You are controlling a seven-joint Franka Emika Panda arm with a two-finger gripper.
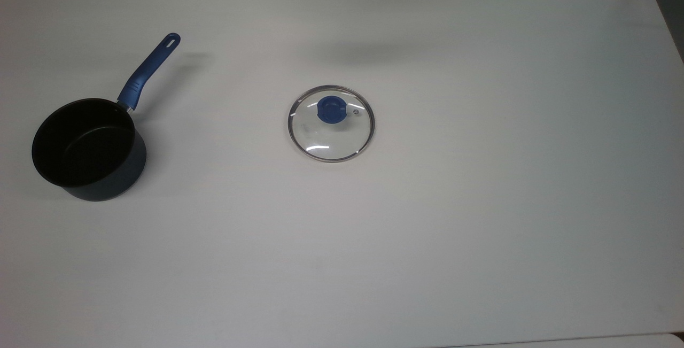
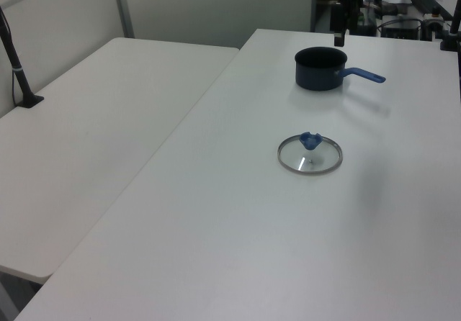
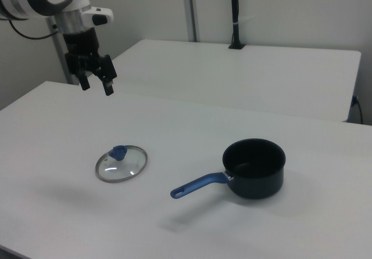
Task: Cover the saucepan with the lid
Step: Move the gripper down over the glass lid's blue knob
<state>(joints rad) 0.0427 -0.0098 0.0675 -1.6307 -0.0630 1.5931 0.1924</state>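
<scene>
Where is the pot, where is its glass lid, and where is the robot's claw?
saucepan (image 1: 85, 145), top view, black inside.
lid (image 1: 331, 109), top view, blue knob.
gripper (image 3: 97, 85), right view, between the fingertips.

The round clear glass lid with a blue knob (image 1: 331, 123) lies flat, knob up, on the white table (image 1: 481, 203), near its middle in the top view. The dark navy saucepan with a long blue handle (image 1: 88, 147) stands upright well apart, toward the top view's left. Its handle points away from the lid.
</scene>
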